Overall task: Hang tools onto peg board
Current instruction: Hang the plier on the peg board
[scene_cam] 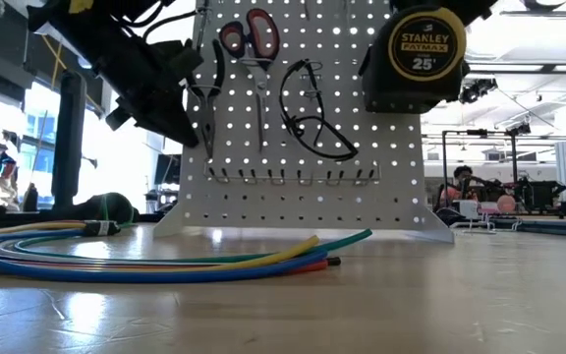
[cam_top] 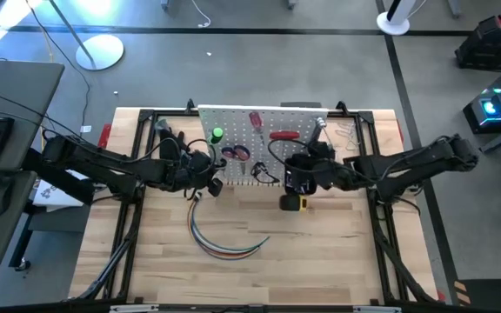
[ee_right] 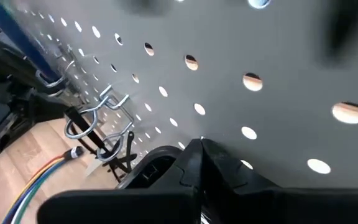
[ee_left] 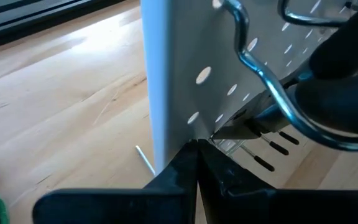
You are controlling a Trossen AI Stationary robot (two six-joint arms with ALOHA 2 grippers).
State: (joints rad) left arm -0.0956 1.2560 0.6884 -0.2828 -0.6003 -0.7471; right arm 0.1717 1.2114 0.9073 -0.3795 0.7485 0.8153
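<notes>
The white peg board (cam_top: pixel 285 143) stands at the table's far middle. Red-handled scissors (scene_cam: pixel 250 37), black-handled pliers (scene_cam: pixel 210 93) and a black loop (scene_cam: pixel 312 118) hang on its front. More tools, a green-handled screwdriver (cam_top: pixel 217 135) among them, show against the board from above. The yellow tape measure (scene_cam: pixel 425 54) hangs in the air in front of the board's right part, under my right gripper (ee_right: pixel 201 144), which is shut. My left gripper (ee_left: pixel 194 146) is shut too and stands at the board's left edge (ee_left: pixel 160 81), beside the pliers. My left gripper points slanting down at the lower part of the board's left edge (ee_left: pixel 182 134); I cannot tell whether its shut fingertips touch it. My right gripper has the tape measure (cam_top: pixel 292 203) hanging below it, clear of the table, face upright. The gripper's own body hides the place of contact.
A curved bundle of coloured cables (cam_top: pixel 224 239) lies on the wood in front of the board. A black metal frame (cam_top: pixel 133 217) runs around the table. A row of bare hooks (scene_cam: pixel 293 177) crosses the board's lower part.
</notes>
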